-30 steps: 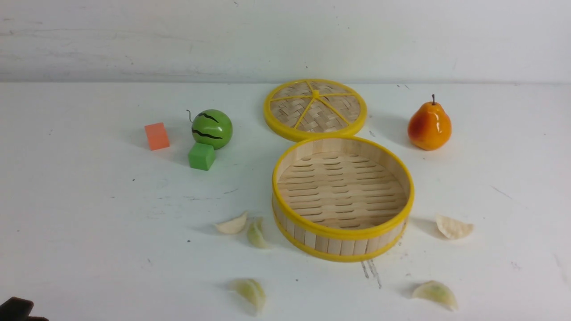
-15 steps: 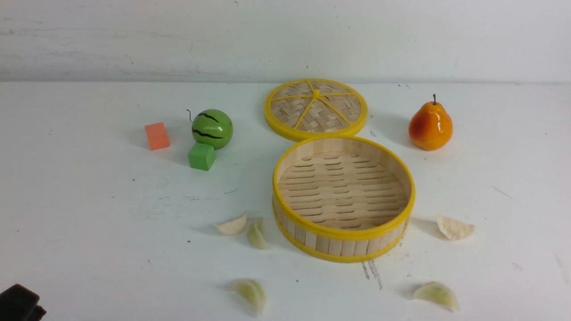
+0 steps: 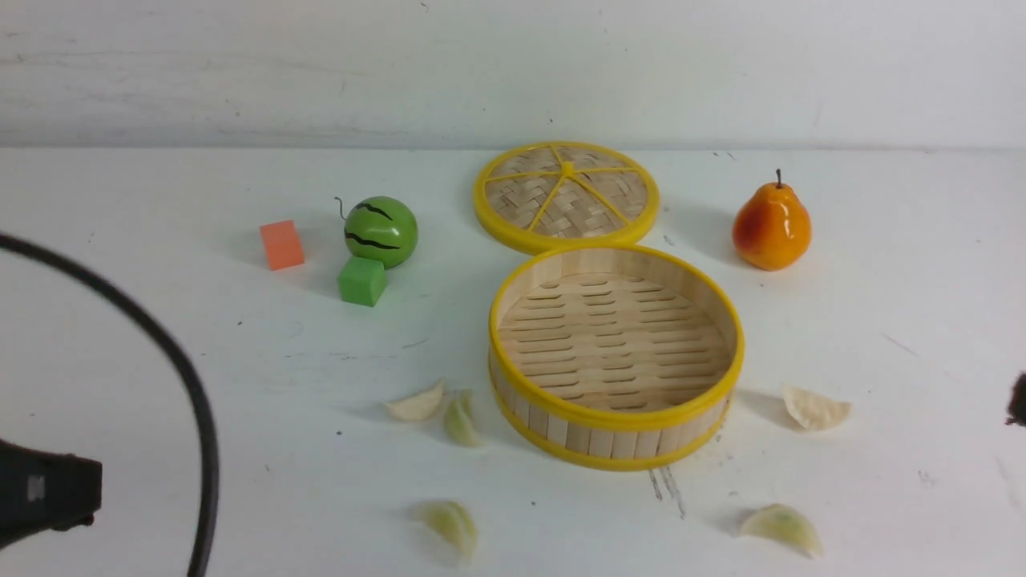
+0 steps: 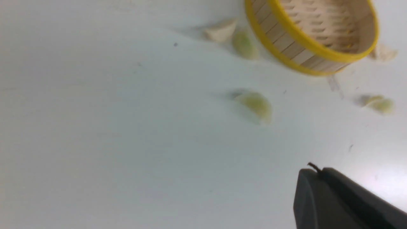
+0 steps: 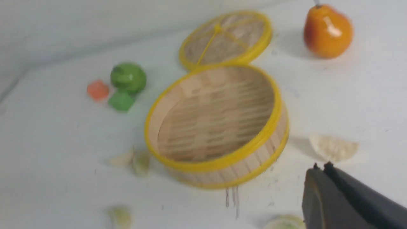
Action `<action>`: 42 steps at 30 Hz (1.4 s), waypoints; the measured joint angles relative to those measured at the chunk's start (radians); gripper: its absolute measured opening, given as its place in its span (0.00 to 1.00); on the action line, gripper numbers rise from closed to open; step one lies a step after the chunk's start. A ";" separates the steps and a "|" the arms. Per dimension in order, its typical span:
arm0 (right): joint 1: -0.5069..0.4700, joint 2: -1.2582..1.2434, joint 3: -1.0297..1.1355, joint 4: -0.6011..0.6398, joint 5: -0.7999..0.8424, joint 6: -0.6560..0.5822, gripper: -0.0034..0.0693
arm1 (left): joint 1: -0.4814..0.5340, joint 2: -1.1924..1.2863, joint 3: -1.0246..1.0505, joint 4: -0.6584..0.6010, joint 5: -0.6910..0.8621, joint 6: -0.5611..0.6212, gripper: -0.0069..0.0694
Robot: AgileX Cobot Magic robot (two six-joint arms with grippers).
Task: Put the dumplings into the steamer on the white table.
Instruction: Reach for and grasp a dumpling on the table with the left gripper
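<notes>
The steamer [image 3: 613, 445] stands empty on the white table [image 3: 160, 361], right of centre. Several dumplings lie around it on the table: two touching at its left [image 3: 417, 405] [image 3: 461, 421], one in front left [image 3: 450, 525], one at its right [image 3: 816, 409], one in front right [image 3: 781, 529]. My left gripper [image 3: 80, 490] is at the lower left, shut and empty [image 4: 318, 170], short of the front-left dumpling [image 4: 256, 105]. My right gripper [image 3: 1018, 399] shows only at the right edge, shut and empty [image 5: 319, 167], high above the table, well to the right of the right dumpling [image 5: 334, 148].
The flat woven lid [image 3: 567, 196] lies behind the steamer, touching it. An orange pear [image 3: 771, 227] stands at the back right. A green toy melon [image 3: 381, 231], a green cube [image 3: 362, 280] and an orange cube [image 3: 281, 244] sit at the back left. A black cable [image 3: 184, 385] arcs over the left side.
My left gripper has come further into view from the lower-left corner, with its cable now showing. My right gripper's tip has appeared at the right edge. The objects have not moved.
</notes>
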 joint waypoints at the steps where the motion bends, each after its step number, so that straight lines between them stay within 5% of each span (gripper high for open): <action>1: 0.000 0.039 -0.034 -0.001 0.068 -0.030 0.02 | -0.005 0.046 -0.035 0.020 0.030 0.000 0.07; 6: 0.035 0.199 -0.157 0.000 0.258 -0.087 0.02 | -0.102 0.238 -0.144 0.069 0.080 0.012 0.07; 16: 0.179 0.224 -0.189 0.004 0.270 -0.156 0.03 | -0.315 0.629 -0.349 0.127 0.009 0.188 0.15; 23: 0.180 0.224 -0.189 0.003 0.270 -0.156 0.04 | -0.326 0.860 -0.503 0.155 -0.018 0.185 0.52; 24: 0.180 0.224 -0.189 0.003 0.270 -0.156 0.04 | -0.326 0.924 -0.547 0.169 -0.027 0.188 0.64; 28: 0.180 0.224 -0.189 0.003 0.270 -0.156 0.04 | -0.326 1.049 -0.614 0.218 -0.084 0.258 0.80; 42: 0.180 0.224 -0.180 -0.018 0.239 -0.157 0.05 | -0.326 1.296 -0.633 0.158 -0.350 0.515 0.80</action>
